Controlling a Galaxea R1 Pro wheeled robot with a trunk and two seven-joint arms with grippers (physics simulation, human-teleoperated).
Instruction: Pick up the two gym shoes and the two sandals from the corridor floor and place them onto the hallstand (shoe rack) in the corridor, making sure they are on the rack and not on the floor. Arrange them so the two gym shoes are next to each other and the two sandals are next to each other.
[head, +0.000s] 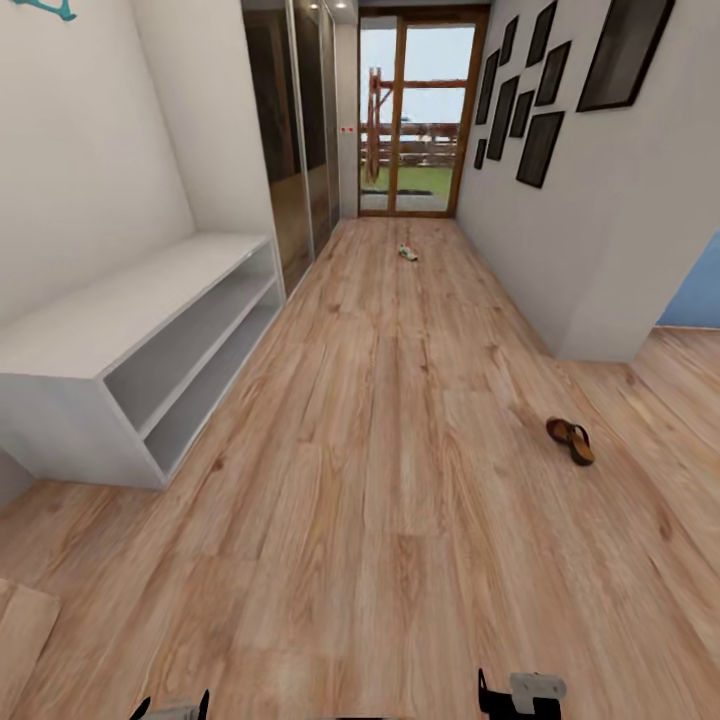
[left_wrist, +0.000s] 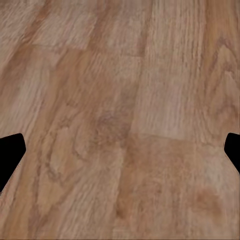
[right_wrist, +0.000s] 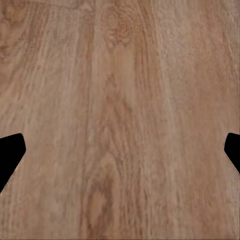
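Head view looks down a corridor of light brown wood-grain floor (head: 380, 450) between white walls, with the white hallstand (head: 120, 350) against the left wall (its bench top and both shelf levels bare), mirrored wardrobe doors beyond it, dark picture frames (head: 545, 75) on the right wall and a glazed door (head: 418, 112) at the far end. One brown sandal (head: 570, 440) lies on the floor toward the right wall, and a gym shoe (head: 407, 253) lies far off near the door; no writing is legible. The left gripper (left_wrist: 120, 150) and right gripper (right_wrist: 120, 150) both hang spread wide over bare planks, holding nothing.
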